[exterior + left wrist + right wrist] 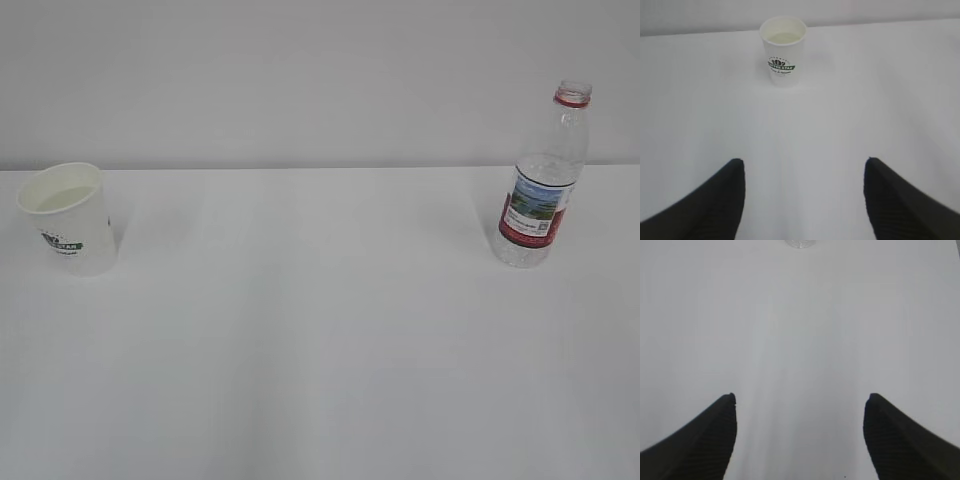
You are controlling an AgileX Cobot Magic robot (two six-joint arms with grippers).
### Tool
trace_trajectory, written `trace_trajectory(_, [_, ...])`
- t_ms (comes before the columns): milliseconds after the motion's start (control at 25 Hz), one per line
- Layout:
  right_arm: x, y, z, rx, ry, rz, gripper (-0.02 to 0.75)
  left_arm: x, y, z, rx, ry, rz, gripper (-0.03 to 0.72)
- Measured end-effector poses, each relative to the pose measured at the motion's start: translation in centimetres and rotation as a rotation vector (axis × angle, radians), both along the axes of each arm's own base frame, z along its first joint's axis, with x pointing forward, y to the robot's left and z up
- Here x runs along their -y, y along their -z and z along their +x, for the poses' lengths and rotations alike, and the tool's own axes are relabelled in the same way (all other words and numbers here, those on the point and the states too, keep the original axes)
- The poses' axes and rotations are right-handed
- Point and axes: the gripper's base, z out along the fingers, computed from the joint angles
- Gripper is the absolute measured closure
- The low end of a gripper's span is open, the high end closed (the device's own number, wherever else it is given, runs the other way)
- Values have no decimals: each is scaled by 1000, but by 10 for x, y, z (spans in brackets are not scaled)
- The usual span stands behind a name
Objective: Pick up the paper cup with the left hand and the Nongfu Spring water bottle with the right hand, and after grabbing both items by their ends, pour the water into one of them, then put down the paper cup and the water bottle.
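The paper cup point(66, 218) stands upright on the white table point(320, 340), far over to the left near the back edge, its green logo facing forward. Well apart from it, off to the right along that same back edge, stands the Nongfu Spring water bottle point(540, 180), uncapped, upright, with clear water up to just above its label. From the left wrist view the left hand point(804, 172) hangs short of the cup, its black fingers point(715, 200) spread wide with nothing between them. The right hand point(799, 407) is likewise spread open and empty, only the bottle's base point(800, 243) peeking in at the top.
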Motion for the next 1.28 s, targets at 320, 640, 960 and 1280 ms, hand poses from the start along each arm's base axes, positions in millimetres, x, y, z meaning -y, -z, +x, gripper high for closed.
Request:
trace_trajectory(320, [1, 5, -12, 116, -2, 22, 144, 0, 2, -3, -3, 5, -2, 157])
trace_trajectory(640, [3, 5, -27, 225, -2, 35, 144, 0, 2, -3, -3, 5, -2, 162])
trace_trajectory(960, [3, 5, -27, 223, -2, 35, 144, 0, 3, -3, -4, 5, -2, 165])
trace_trajectory(1280, [2, 5, -27, 223, -3, 36, 145, 1, 5, -3, -14, 11, -9, 165])
